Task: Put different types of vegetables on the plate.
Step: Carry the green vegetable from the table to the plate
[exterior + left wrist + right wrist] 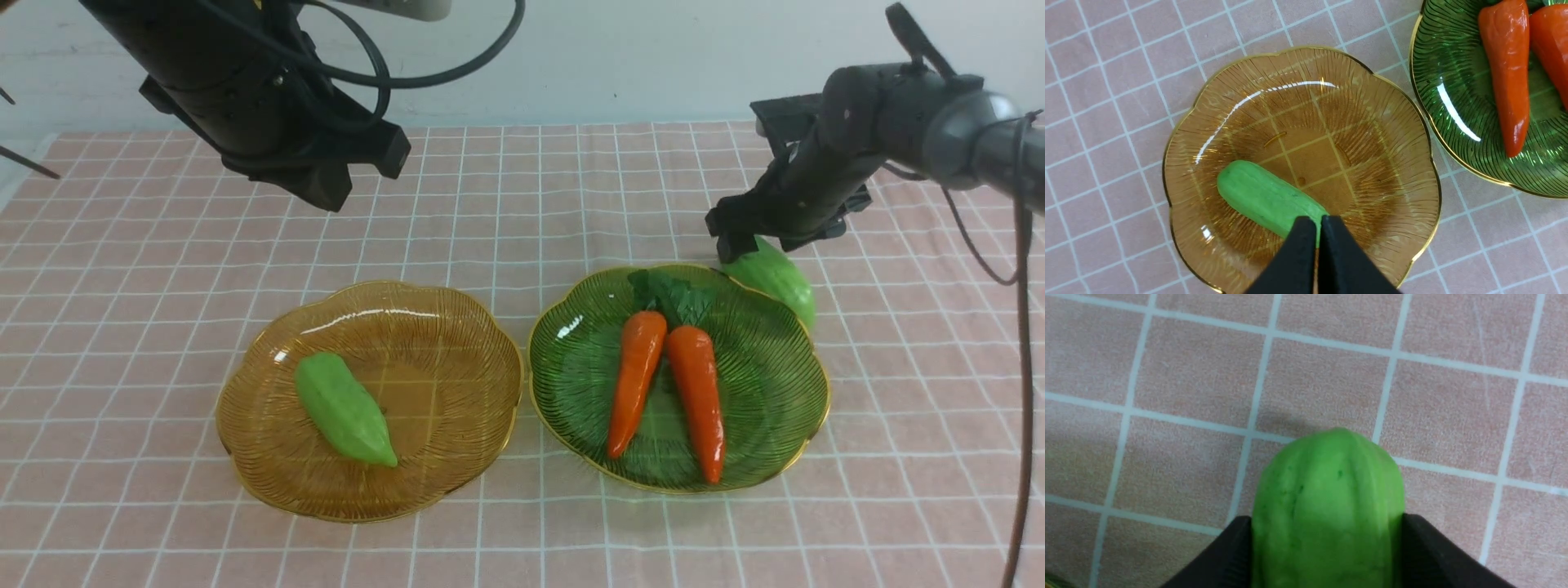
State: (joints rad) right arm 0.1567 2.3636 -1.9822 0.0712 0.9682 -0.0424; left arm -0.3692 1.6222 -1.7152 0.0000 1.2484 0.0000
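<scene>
Two orange carrots (635, 380) (698, 396) with green tops lie side by side on the green plate (767, 384). A light green gourd (343, 408) rests on the amber plate (441, 367). A second gourd (775, 282) lies on the cloth just behind the green plate's far right rim. My right gripper (755, 241) is down over it. In the right wrist view its fingers (1233, 547) press both sides of this gourd (1331, 490). My left gripper (1318, 222) is shut and empty, hanging high above the table, well clear of the gourd (1261, 196) lying on the amber plate.
A pink checked cloth (522, 204) covers the table. The two plates sit side by side, nearly touching. The left arm (245, 90) hangs high over the back left, and cables trail from both arms.
</scene>
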